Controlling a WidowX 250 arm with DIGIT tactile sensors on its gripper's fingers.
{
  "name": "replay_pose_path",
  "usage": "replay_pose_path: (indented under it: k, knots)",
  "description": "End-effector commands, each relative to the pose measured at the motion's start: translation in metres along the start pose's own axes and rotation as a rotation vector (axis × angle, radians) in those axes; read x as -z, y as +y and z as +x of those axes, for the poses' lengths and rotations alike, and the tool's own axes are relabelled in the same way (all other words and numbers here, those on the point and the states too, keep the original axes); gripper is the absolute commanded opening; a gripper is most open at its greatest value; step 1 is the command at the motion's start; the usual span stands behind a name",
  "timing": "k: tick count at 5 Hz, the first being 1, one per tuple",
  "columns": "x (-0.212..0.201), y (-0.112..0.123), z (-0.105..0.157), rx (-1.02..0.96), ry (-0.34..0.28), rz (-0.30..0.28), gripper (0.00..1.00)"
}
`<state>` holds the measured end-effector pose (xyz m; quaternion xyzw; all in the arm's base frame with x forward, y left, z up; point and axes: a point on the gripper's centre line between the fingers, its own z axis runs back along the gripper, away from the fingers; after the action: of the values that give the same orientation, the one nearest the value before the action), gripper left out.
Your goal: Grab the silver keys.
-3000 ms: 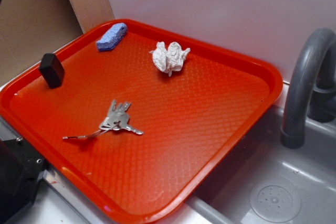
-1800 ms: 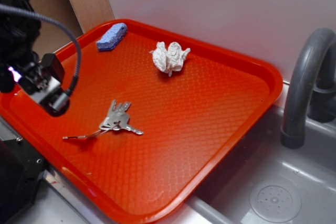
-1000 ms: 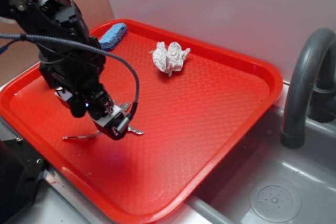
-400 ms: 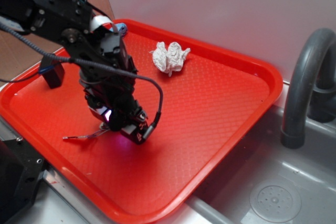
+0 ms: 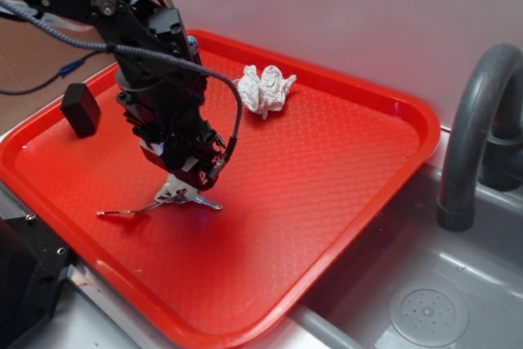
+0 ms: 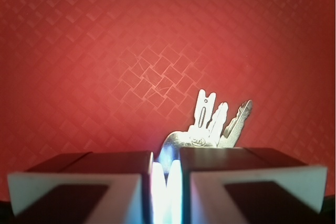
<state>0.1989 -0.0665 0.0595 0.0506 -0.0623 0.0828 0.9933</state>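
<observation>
Black robot gripper [image 5: 192, 176] stands over the shiny silver keys [image 5: 181, 194] on the red plastic tray [image 5: 327, 169]. Its fingers [image 6: 79, 182] are nearly closed, a thin bright gap between them. Whether they pinch the keys cannot be told.

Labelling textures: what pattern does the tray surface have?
The tray is red with a woven basket-weave embossing, clearest in the wrist view.

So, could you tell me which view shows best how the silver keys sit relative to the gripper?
The wrist view: the silver keys fan out just past the gripper, whose jaws are nearly shut. The exterior view shows only the keys' lower part and wire tail on the red tray, the arm covering the rest.
</observation>
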Motion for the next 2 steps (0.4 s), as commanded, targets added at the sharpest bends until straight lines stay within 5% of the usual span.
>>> replay_pose_path:
  k: [1,2]
  knots:
    - [0.0,-0.0088,0.0111,0.011,-0.007,-0.016,1.0]
    - [-0.0026,-0.0082,0.0032,0.163,0.055,-0.139,1.0]
